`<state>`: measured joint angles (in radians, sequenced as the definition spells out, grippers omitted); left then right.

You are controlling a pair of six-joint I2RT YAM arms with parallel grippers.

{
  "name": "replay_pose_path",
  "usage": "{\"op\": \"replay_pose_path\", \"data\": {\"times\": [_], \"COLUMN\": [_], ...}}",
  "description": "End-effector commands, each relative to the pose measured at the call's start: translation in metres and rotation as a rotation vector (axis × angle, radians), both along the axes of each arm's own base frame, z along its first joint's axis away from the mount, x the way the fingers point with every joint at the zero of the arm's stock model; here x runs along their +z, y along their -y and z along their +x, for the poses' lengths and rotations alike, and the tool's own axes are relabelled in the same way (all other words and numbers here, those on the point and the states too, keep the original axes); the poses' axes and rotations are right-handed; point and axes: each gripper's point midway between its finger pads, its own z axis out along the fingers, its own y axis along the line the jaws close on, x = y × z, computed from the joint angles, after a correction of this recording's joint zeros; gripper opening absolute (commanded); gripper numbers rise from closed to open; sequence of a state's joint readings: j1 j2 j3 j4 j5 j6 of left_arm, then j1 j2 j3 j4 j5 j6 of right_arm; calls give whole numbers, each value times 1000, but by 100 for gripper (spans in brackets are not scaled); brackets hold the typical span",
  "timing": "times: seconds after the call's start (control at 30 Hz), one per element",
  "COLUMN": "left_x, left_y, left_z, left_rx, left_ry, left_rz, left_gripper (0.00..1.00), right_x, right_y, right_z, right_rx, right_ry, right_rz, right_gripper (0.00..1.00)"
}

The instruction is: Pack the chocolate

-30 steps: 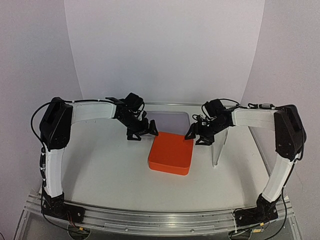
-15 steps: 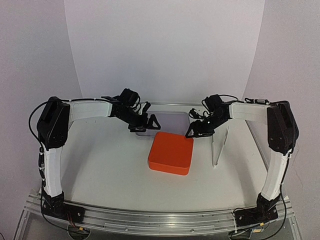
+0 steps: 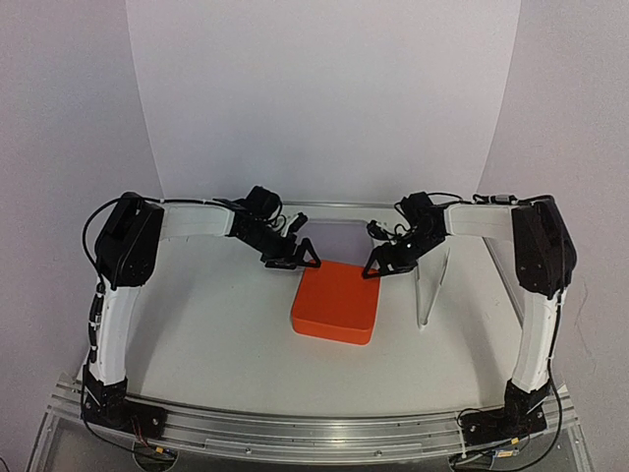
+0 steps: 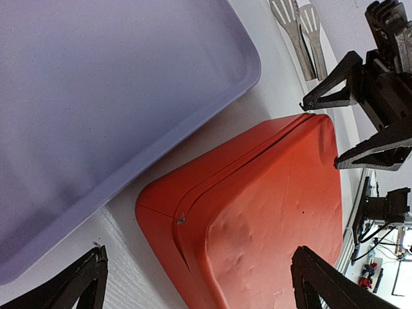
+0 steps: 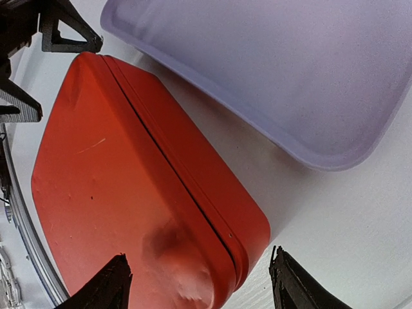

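Note:
The chocolate is out of view. An orange box (image 3: 336,301) with its lid on lies flat in the middle of the table. My left gripper (image 3: 298,258) hovers open at the box's far left corner; in the left wrist view that corner of the box (image 4: 270,212) lies between the spread fingers of the gripper (image 4: 199,277). My right gripper (image 3: 381,264) is open at the far right corner, and the right wrist view shows it (image 5: 199,270) straddling that corner of the box (image 5: 129,180). Neither gripper holds anything.
A pale lavender tray (image 3: 334,236) lies just behind the box, seen close in both wrist views (image 4: 96,96) (image 5: 290,71). Metal tongs (image 4: 299,26) lie on the table beyond the right gripper.
Both grippers rose toward the tray half a second ago and have come back down at the box's far corners, a little closer together than before. The box has not moved.

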<state>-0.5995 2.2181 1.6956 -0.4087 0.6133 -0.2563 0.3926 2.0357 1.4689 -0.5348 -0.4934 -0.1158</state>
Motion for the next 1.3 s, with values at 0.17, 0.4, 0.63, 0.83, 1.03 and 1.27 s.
{"op": "replay_pose_path", "data": {"times": [0.17, 0.4, 0.63, 0.83, 1.03, 1.27], "left_x": [-1, -17, -28, -40, -68, -113], "left_y": [14, 17, 20, 20, 10, -18], "left_z": [-3, -6, -5, -9, -13, -31], "left_rx": [-65, -60, -51, -35, 60, 191], "left_ry": [-5, -51, -84, -118, -218, -293], "left_rz": [-61, -59, -52, -34, 36, 216], "left_gripper": [94, 86, 76, 68, 50, 42], "right_x": [-19, -29, -38, -46, -63, -79], "right_y": [0, -1, -4, -7, -2, 9], "right_z": [-4, -2, -6, -11, -19, -26], "right_rx": [12, -2, -6, -12, -52, -83], "right_ry": [-51, -79, -128, -179, -241, -265], "right_rz": [-2, -6, 14, 33, 3, -54], "right_gripper": [70, 62, 46, 26, 25, 28]}}
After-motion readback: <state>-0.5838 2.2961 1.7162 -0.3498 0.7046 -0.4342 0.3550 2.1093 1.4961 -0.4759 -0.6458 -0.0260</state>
